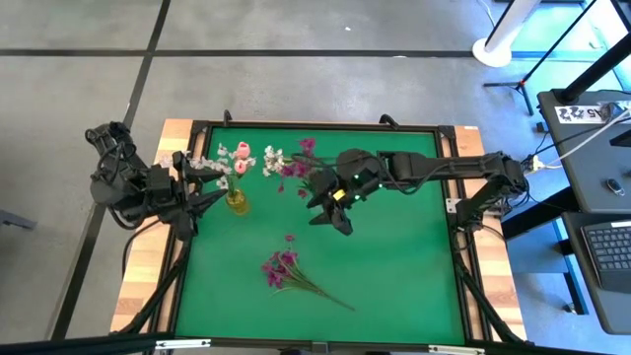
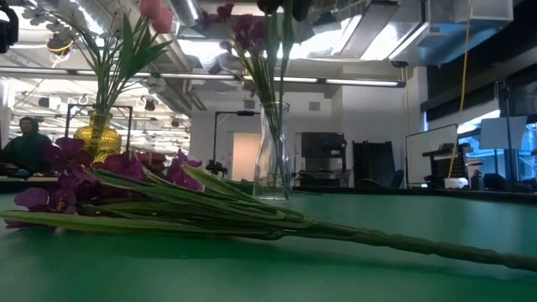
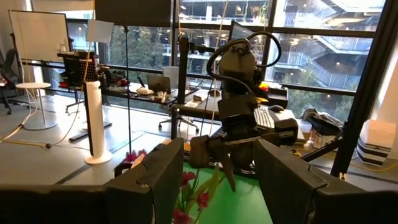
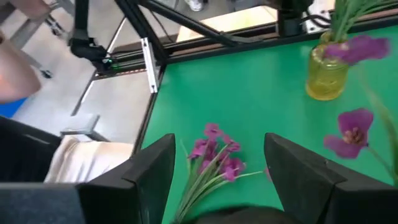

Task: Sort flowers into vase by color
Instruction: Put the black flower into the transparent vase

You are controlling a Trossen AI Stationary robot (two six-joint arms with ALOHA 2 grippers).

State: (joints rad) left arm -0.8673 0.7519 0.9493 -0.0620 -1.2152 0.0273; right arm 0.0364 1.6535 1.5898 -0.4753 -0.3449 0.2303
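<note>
Yellow vase (image 1: 237, 202) taken as landmark, at the left side of the green mat (image 1: 394, 266); it holds white and pink flowers (image 1: 240, 156). Clear vase (image 2: 273, 151) just right of it holds magenta sprigs (image 1: 296, 163). Right gripper (image 1: 338, 215) hovers beside the clear vase, fingers parted, grasping nothing. Loose magenta bunch (image 1: 281, 268) lies on the mat, well below-right of the yellow vase. Left gripper (image 1: 202, 192) sits just left of the yellow vase, fingers spread and empty.

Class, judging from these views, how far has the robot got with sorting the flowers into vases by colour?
Done: white and pink flowers stand in the yellow vase, some purple stems in the clear vase. In hand: nothing; the right tool is open above the mat, the left tool beside the yellow vase. Left: a purple bunch lying on the green mat.
</note>
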